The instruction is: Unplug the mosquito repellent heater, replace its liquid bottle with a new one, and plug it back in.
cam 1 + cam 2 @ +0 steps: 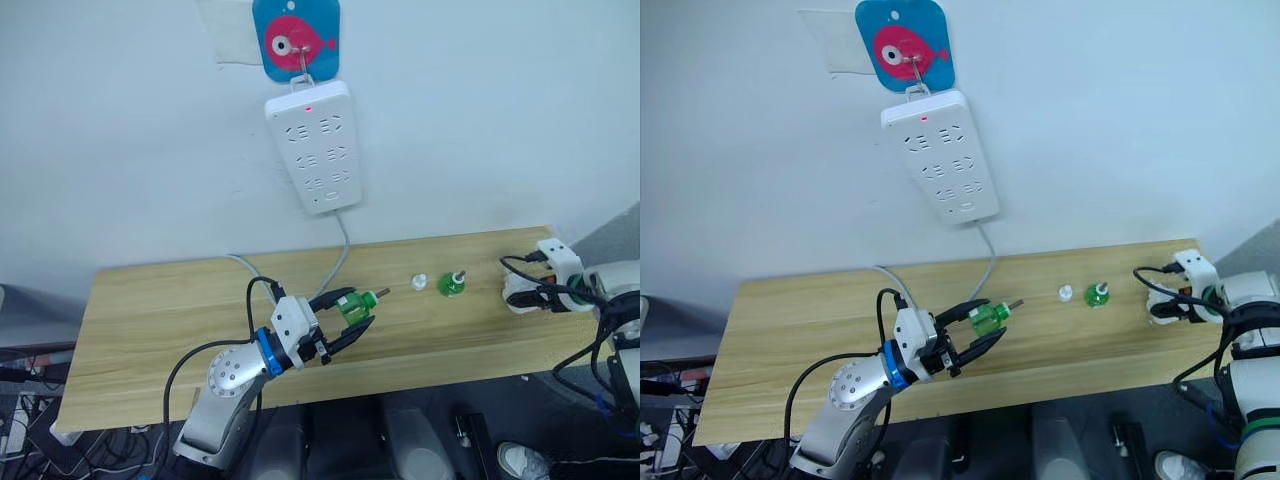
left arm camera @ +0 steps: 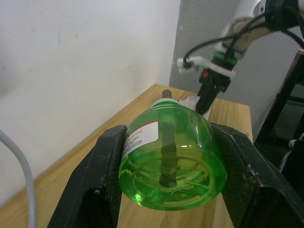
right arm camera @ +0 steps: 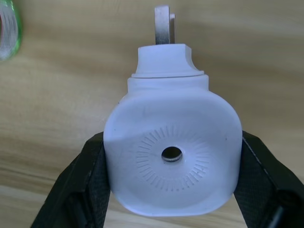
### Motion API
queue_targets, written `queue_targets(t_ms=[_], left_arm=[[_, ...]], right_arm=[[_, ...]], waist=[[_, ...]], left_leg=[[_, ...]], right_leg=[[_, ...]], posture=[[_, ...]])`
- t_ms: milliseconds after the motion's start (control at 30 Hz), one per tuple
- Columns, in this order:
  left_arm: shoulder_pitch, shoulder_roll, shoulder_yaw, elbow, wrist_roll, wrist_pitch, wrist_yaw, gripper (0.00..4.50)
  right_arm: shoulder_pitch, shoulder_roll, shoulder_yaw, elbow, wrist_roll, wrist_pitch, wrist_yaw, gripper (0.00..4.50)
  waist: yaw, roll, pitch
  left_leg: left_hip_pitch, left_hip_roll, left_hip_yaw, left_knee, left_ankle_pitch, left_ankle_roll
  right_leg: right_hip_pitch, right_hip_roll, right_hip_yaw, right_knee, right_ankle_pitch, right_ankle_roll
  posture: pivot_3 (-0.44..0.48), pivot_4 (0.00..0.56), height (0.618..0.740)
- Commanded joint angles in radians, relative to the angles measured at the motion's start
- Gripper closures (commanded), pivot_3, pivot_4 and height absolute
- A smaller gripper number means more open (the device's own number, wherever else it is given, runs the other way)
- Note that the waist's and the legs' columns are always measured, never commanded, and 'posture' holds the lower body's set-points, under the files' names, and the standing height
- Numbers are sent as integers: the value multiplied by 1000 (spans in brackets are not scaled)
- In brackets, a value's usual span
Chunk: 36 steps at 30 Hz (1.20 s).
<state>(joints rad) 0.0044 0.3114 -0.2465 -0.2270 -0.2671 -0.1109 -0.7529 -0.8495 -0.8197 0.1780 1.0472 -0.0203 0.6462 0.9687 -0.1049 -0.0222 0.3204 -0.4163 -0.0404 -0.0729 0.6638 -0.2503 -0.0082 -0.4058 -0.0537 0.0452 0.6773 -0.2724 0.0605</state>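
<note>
Left eye view: the left claw hangs over the front part of the tabletop, near its middle, clamped on a green liquid bottle. The bottle lies on its side in the grip, its long axis roughly along the tabletop's length, wick end toward the right end. A second green bottle stands upright further right, wick up, with a small white cap just beside it. At the right end of the tabletop the right claw holds the mosquito repellent heater. On the wall above hangs a white power strip, its cable dropping to the tabletop's back edge.

Right eye view: the same layout; the held bottle sits well apart from the upright one.

Left wrist view: both black fingers press the bottle's sides; its round base faces the camera, and the dark wick runs away toward the right claw.

Right wrist view: the heater sits gripped between the two black fingers, its round vent hole facing the camera, its metal plug prong pointing away over the wood.
</note>
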Motion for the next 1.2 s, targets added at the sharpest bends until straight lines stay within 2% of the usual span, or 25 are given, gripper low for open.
queue_targets(t_ms=[33, 233, 333, 400, 500, 633, 700, 800, 1033, 1133, 1200], left_arm=[[6, 1, 7, -27, -3, -11, 3, 2204], [6, 0, 1, -24, -6, -17, -6, 2204], [9, 13, 0, -33, -22, -19, -34, 2204], [16, 34, 3, -49, -42, -27, -70, 2204], [32, 68, 5, -77, -78, -36, -125, 2204], [49, 112, 4, -119, -117, -64, -202, 2204], [49, 132, -3, -149, -133, -94, -250, 2204], [48, 146, -13, -192, -152, -84, -271, 2204], [41, 161, -17, -202, -141, -81, -282, 2204], [34, 157, -32, -214, -133, -79, -284, 2204], [27, 153, -39, -220, -133, -69, -278, 2204]], right_arm=[[0, -5, -17, 24, -14, -17, 13, 1523], [-10, -33, -34, -5, 3, 23, 80, 1523], [2, -82, -31, -99, 43, 137, 229, 1523], [58, -154, -17, -239, 114, 291, 392, 1523], [192, -276, -17, -482, 261, 493, 559, 1523], [342, -372, -101, -760, 522, 827, 627, 1523], [407, -378, -158, -879, 680, 949, 591, 1523], [481, -390, -197, -958, 974, 968, 467, 1523], [564, -371, -256, -1036, 1585, 968, 26, 1523], [615, -398, -208, -1072, 1893, 821, -234, 1523], [651, -394, -200, -1113, 1984, 742, -333, 1523]], waist=[[2, 1, 1], [5, 0, 1], [7, 3, 4], [10, 5, 6], [18, 7, 7], [21, 8, 8], [18, 9, 8], [20, 9, 8], [21, 7, 9], [22, 6, 10], [21, 5, 10]], left_leg=[[0, 0, 0, 0, 0, 0], [-1, 0, 0, -1, 0, 0], [-1, 0, 0, -1, 0, 0], [-1, 0, 0, -1, 0, 0], [-2, 0, -2, -2, 0, 0], [-5, 0, -5, -2, 0, 0], [-5, 0, -4, -1, 0, 0], [-6, 1, -4, -2, 0, 0], [-11, 0, -6, -1, -1, 1], [-11, 0, -6, -1, -1, 1], [-12, 0, -6, -1, -1, 1]], right_leg=[[0, 0, 0, 0, 0, 0], [0, 0, 0, -1, 0, 0], [0, 0, 0, -1, 0, 0], [0, 0, 0, -1, 0, 0], [-1, 0, -1, -4, 0, 0], [-1, -2, 0, -6, 0, 0], [-1, -2, 0, -6, 0, -1], [-2, -2, 0, -7, 0, -1], [-2, -1, -3, -13, 1, 1], [-2, -1, -4, -13, 1, 1], [-2, -1, -4, -13, 1, 1]], posture=[[-104, 359, 740], [-110, 358, 740], [-112, 358, 740], [-117, 360, 740], [-134, 359, 740], [-140, 354, 740], [-131, 353, 740], [-128, 351, 740], [-126, 350, 740], [-127, 348, 740], [-127, 348, 740]])
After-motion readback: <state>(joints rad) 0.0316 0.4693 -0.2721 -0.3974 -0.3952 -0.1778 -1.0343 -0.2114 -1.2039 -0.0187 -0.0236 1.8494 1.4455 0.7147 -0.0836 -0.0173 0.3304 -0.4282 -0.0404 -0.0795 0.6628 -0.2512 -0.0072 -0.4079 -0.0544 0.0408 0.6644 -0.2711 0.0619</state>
